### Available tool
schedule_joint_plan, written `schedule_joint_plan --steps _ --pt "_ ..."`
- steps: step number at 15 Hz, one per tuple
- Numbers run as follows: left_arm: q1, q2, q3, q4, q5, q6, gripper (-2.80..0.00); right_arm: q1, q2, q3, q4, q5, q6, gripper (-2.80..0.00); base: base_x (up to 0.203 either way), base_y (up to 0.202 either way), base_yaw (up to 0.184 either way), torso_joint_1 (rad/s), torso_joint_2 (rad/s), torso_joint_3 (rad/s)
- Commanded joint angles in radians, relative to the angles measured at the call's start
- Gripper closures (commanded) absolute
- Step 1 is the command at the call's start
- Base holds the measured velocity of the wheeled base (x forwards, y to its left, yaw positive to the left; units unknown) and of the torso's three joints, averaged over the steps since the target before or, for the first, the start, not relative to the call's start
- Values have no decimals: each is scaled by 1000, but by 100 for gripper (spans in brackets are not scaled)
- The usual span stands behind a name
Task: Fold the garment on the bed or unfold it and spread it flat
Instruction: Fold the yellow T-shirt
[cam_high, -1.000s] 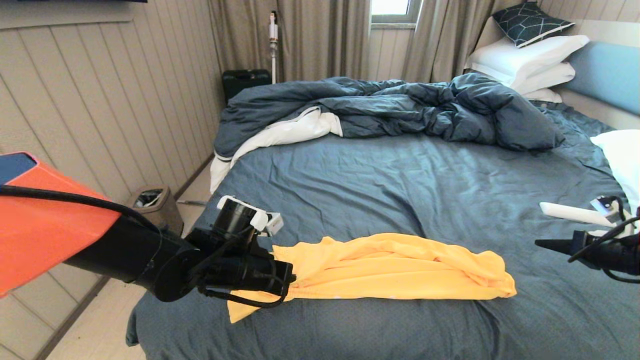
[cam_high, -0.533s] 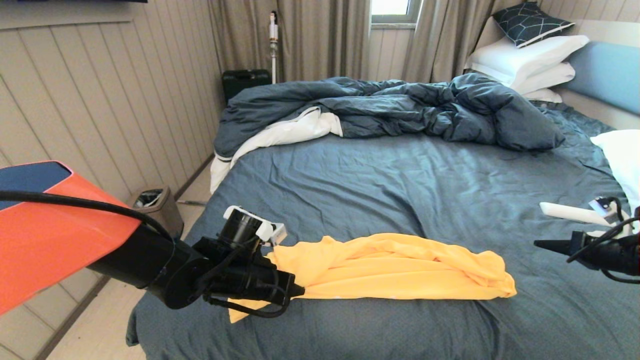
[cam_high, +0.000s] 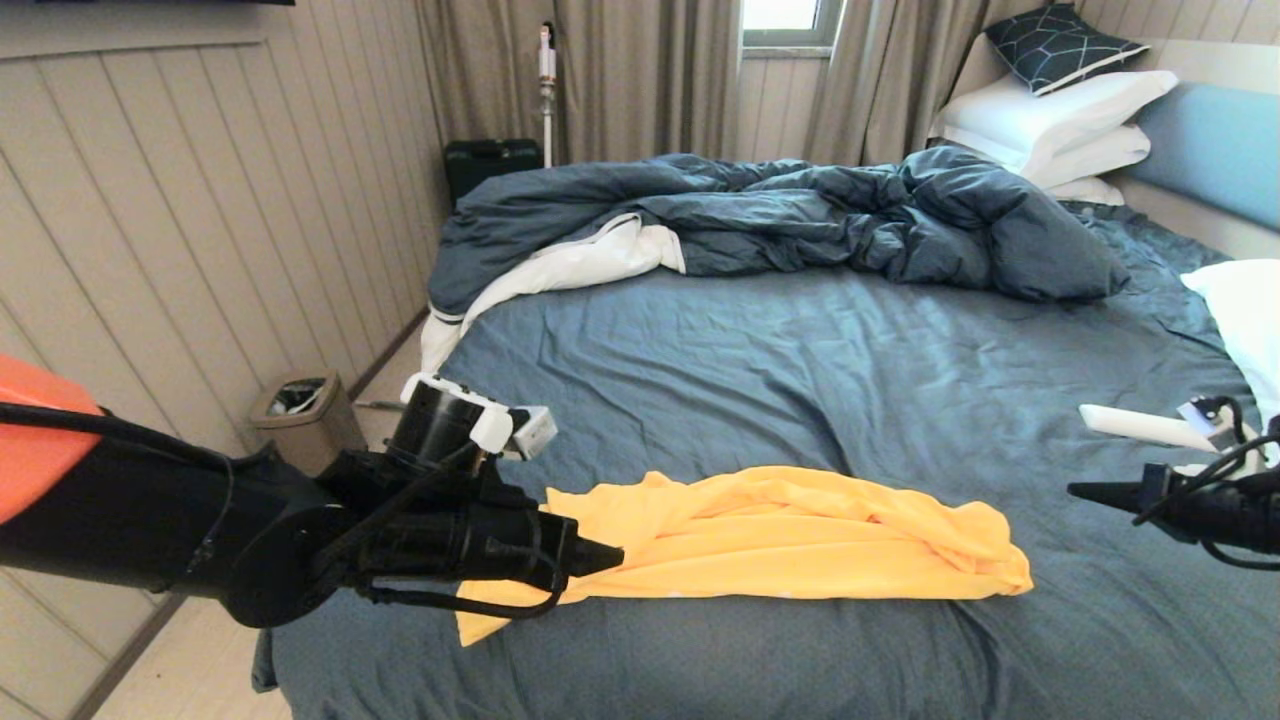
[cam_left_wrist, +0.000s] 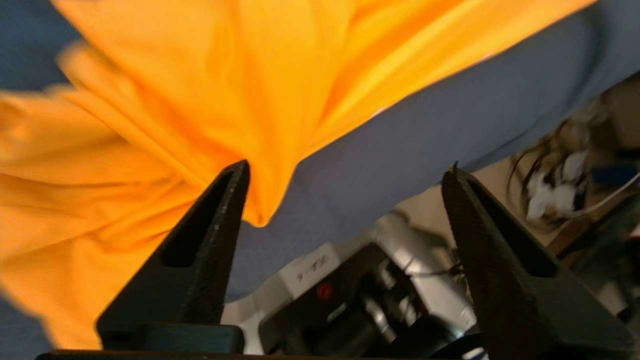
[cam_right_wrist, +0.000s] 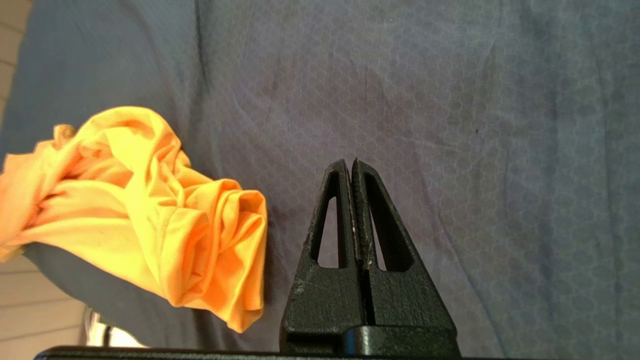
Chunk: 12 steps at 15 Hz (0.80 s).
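Showing the left gripper (cam_high: 600, 556) at the near left end of the garment (cam_high: 790, 535), its jaws now spread wide with one fingertip (cam_left_wrist: 235, 180) against the cloth, where a second earlier they sat pressed into that end; the shirt lay bunched lengthwise near the bed (cam_high: 800, 360) front edge, released and unspread. The right gripper (cam_right_wrist: 354, 167), jaws closed empty, hovered well apart
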Motion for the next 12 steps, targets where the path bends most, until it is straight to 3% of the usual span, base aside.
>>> schedule_joint_plan --steps 1,3,5,8,10,12 --pt "15 -61 -11 0 1 -10 -280 2 -10 -2 2 4 16 0 0 0 0 0 0 0" --pt "57 -34 -80 42 2 -24 -280 36 -45 -18 7 -38 149 0 0 0 0 0 0 0" --pt "75 13 -190 141 5 -42 -280 151 -85 -71 62 -204 313 0 0 0 0 0 0 0" --pt "89 79 -419 378 51 -98 -280 350 -119 -199 316 -400 380 0 0 0 0 0 0 0" --pt "92 123 -547 566 75 -137 -280 481 -124 -318 484 -455 447 0 0 0 0 0 0 0" --pt "93 142 -575 638 82 -163 -280 550 -134 -419 637 -471 504 0 0 0 0 0 0 0"
